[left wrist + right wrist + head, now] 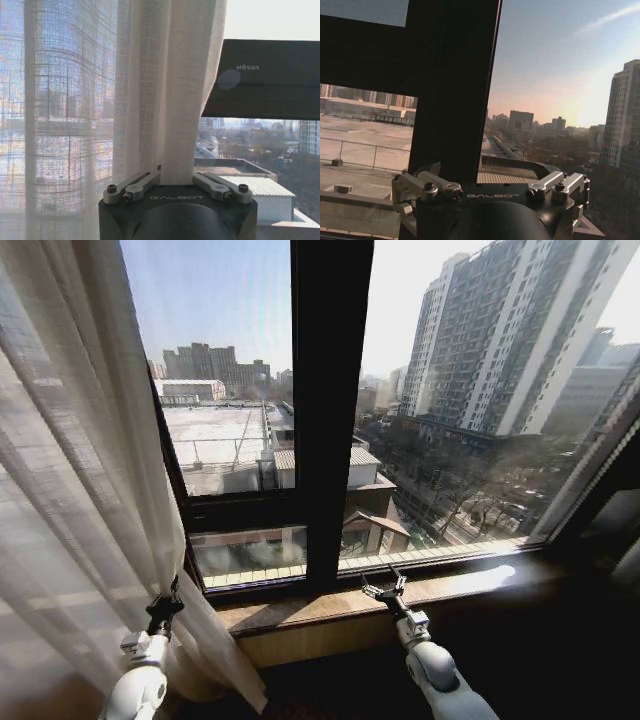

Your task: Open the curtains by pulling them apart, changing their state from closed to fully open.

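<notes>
Window glass and a dark mullion (pixel 330 410) stand before me, with city blocks outside.

Left of the mullion, the sheer curtain (pixel 70 490) hangs bunched in long pleats down past the sill (pixel 330 605). My left end effector (pixel 163 608) is at the curtain, about level with the sill, left of the mullion; seen from that wrist, a gathered fold (pixel 170 100) runs down between its arms, which look closed on it. My right end effector (pixel 385 590) sits just right of the mullion's foot, over the sill, fingers spread and holding nothing.
</notes>
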Robot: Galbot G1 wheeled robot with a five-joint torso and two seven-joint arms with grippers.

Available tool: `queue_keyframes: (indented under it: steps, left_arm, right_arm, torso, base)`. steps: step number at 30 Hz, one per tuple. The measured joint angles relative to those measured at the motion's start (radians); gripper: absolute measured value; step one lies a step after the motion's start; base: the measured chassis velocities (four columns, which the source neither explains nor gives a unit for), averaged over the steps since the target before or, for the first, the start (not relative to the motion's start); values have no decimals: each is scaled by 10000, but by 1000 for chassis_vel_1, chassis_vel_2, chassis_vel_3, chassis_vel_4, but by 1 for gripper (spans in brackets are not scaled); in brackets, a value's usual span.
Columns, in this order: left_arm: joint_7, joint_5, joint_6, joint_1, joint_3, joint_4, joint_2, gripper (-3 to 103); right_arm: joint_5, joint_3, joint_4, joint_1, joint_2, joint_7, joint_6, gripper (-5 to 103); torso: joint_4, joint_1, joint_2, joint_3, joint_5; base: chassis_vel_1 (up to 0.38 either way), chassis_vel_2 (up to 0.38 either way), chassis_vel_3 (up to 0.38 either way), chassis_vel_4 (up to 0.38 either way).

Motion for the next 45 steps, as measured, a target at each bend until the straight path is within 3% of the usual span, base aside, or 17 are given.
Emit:
queue_keyframes:
  steps: [45]
  left_arm:
    - [13, 82, -413, 442, -550, -58, -218, 0]
  right_arm:
    - [0, 0, 0, 0, 1, 0, 0, 100]
  torso:
    - [0, 2, 0, 1, 0]
  base:
    - [383, 323, -382, -318]
